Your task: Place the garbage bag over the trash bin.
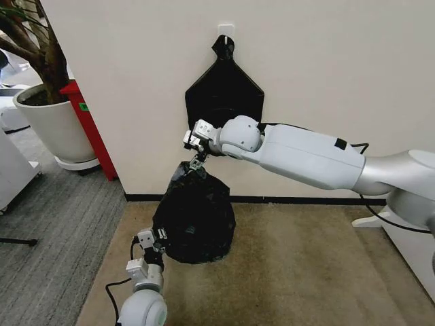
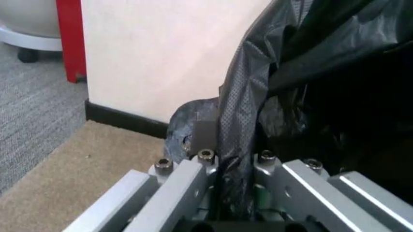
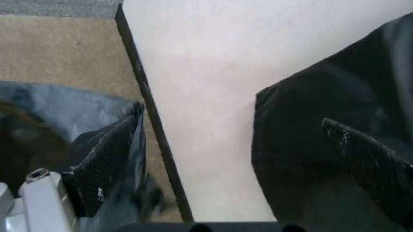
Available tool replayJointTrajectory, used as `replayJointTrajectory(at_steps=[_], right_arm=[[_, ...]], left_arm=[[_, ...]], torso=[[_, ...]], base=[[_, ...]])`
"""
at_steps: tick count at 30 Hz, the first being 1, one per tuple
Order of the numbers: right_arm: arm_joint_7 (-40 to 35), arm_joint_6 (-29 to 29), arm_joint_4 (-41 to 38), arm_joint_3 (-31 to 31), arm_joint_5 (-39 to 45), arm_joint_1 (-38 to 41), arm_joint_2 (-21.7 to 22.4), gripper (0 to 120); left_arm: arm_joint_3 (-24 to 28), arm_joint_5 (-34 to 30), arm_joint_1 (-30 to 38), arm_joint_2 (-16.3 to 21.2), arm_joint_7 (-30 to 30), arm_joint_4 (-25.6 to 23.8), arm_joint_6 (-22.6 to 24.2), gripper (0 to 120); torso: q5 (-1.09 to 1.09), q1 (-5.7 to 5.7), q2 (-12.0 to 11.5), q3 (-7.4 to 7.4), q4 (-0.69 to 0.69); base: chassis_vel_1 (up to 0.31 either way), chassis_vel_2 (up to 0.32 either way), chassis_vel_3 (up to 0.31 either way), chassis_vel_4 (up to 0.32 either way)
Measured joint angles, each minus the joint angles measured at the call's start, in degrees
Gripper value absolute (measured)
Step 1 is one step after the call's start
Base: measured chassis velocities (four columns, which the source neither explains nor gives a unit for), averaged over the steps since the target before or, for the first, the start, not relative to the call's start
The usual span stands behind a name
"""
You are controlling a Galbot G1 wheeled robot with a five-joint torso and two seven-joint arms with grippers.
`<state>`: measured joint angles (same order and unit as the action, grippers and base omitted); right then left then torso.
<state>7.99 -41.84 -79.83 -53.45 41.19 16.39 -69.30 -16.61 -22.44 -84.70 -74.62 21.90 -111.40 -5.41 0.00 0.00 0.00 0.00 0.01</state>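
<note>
The glossy black garbage bag (image 1: 195, 216) stands bulging on the tan carpet against the wall. The trash bin is hidden. My left gripper (image 1: 155, 242) sits at the bag's lower left side. In the left wrist view it (image 2: 232, 169) is shut on a fold of the bag's film (image 2: 242, 111). My right gripper (image 1: 197, 161) hangs at the bag's peaked top. The right wrist view shows that gripper (image 3: 232, 154) open, one finger (image 3: 103, 159) against the bag's film (image 3: 84, 116), the other finger (image 3: 368, 159) well apart from it.
A flat black sheaf with a knotted top (image 1: 224, 92) hangs on the wall just above my right gripper. A big white planter with a tree (image 1: 51, 125) and a red panel (image 1: 88, 129) stand at the left. A white base (image 1: 380, 219) lies at the right.
</note>
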Motion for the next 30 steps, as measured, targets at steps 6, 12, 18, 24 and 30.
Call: replayJointTrajectory(at_steps=[6,12,18,24,30], right_arm=[[0.4,0.0,2.8,0.3,-1.1,-1.8,-1.1,100],[0.6,0.1,4.4,0.3,-1.4,-2.0,-1.2,100],[1.2,0.3,5.4,0.3,-2.4,-3.4,-0.4,100],[1.4,0.7,5.9,1.0,-3.4,-4.5,0.3,100],[1.1,0.7,3.4,6.0,-3.5,-5.4,0.7,100]], left_arm=[[0.1,0.2,-1.0,-0.2,0.0,-2.8,0.0,1],[0.0,0.2,-2.0,0.0,-0.1,-5.9,0.0,1],[-0.3,-0.2,-4.1,-0.4,-0.1,-9.3,0.2,1],[-1.0,-0.8,-5.4,-0.2,0.0,-11.3,0.3,1],[-0.8,-0.9,-5.0,-0.6,0.1,-8.6,0.3,1]], torso=[[0.01,0.0,0.0,0.0,-0.01],[0.0,0.0,0.0,0.0,-0.01],[0.01,0.0,0.0,0.0,-0.02],[0.01,0.0,0.0,0.0,-0.01],[0.01,0.0,0.0,0.0,0.0]], base=[[0.0,0.0,0.0,0.0],[0.0,0.0,0.0,0.0],[0.0,0.0,0.0,0.0],[0.0,0.0,0.0,0.0],[0.0,0.0,0.0,0.0]])
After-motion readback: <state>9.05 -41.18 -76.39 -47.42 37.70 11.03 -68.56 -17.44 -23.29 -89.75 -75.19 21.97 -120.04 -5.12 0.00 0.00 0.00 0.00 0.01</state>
